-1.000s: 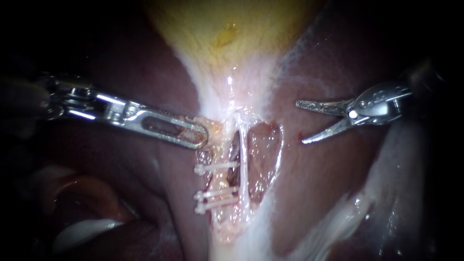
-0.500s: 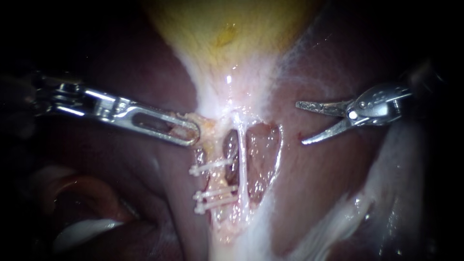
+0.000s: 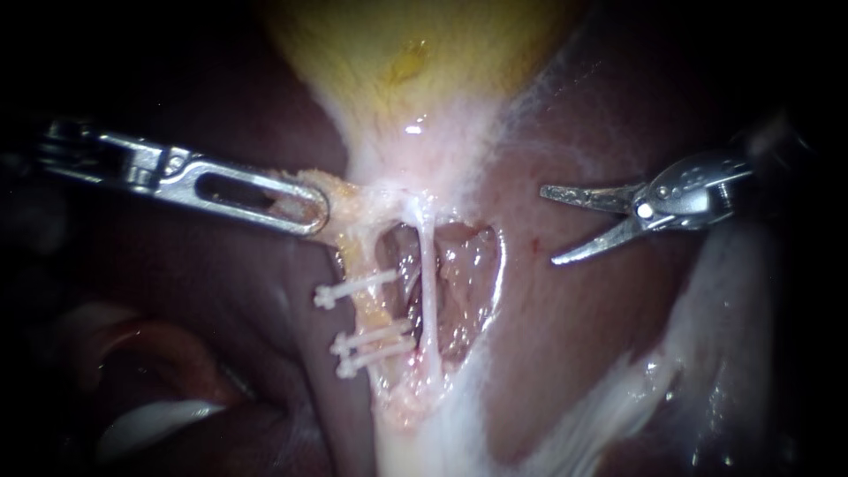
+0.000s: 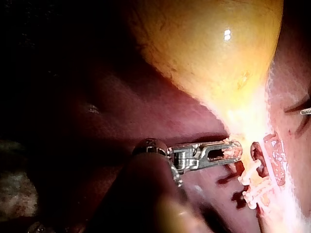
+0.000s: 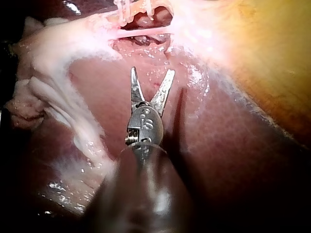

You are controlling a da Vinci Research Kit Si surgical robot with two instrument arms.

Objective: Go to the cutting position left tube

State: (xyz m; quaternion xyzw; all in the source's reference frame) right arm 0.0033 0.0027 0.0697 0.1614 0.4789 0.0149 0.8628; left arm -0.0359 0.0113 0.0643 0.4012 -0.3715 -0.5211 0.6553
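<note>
Endoscope view | left instrument (image 3: pixel 305 208) jaws clamp yellow tissue (image 3: pixel 340 199) atop the left tube (image 3: pixel 369 311) | tube wears 3 clips (image 3: pixel 358 289), 1 above 2 | right instrument (image 3: pixel 548 224) jaws gape empty over liver (image 3: pixel 574 353), well apart | best: bring open jaws square across the gap between clips, sparing the right tube (image 3: pixel 427 291).

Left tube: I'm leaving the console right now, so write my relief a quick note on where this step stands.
Left instrument: jaws shut on yellowish tissue below the gallbladder.
Right instrument: jaws open over the liver, apart from the left tube.
That tube bears three clips, one upper, two close together lower.
Done: nothing cut; right instrument not yet at the tube.
Left: bring its open jaws to the left tube, probably the gap between the upper clip and the lower pair.
</note>
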